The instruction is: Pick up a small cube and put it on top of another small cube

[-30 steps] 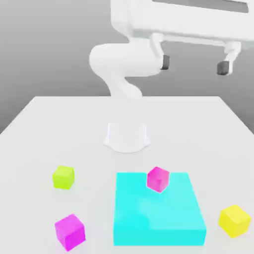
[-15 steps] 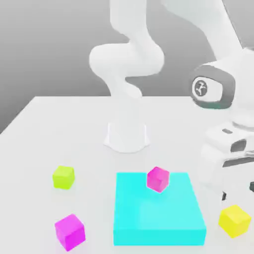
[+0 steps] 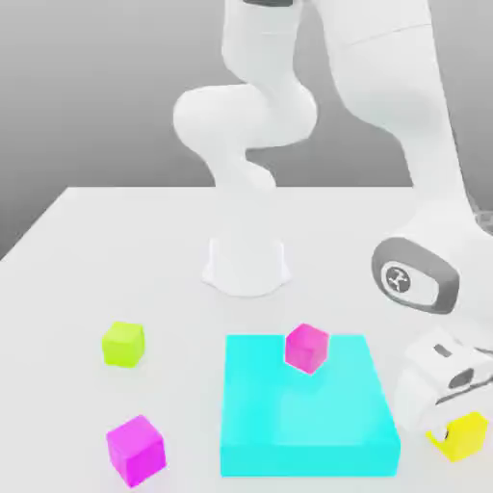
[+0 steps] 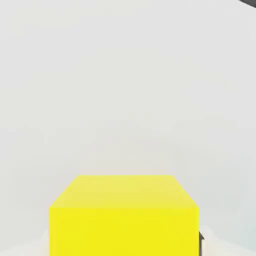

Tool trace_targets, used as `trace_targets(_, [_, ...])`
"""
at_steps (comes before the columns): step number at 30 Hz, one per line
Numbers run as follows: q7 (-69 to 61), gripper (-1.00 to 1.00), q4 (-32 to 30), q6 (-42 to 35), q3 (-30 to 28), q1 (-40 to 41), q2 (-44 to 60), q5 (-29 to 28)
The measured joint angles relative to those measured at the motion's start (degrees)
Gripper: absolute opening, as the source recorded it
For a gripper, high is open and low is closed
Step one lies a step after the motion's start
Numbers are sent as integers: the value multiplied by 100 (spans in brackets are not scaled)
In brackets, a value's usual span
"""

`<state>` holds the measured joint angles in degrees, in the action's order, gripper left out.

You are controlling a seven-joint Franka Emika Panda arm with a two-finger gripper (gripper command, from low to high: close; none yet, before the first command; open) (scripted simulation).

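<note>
The small cube (image 3: 468,437), plain yellow, rests on the white table at the front of the exterior view's right. My gripper (image 3: 451,424) has come down over it, and the white hand covers the cube's far-left part. The hand view has the small cube (image 4: 124,215) close up between the jaws, with a dark fingertip (image 4: 201,243) pressed against its side. The jaws are shut on the cube. A lime cube (image 3: 123,344) and a magenta cube (image 3: 136,450) lie on the table at the exterior view's left.
A wide cyan slab (image 3: 308,414) lies just left of the hand, with a second magenta cube (image 3: 306,348) on its far edge. The robot's white base (image 3: 246,265) stands behind the slab. The table's front edge is close to the yellow cube.
The arm swung from high at the back down to the yellow cube, and the jaws closed from wide open onto it. The cubes and slab kept their places.
</note>
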<state>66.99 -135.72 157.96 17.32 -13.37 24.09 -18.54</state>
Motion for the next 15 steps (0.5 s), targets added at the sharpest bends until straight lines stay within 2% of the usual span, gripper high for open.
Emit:
trace_targets(3, [-295, -100, -141, -406, 253, 281, -550, 396])
trace_targets(15, [-937, -100, -548, -830, -1098, 2271, -1462, 1296])
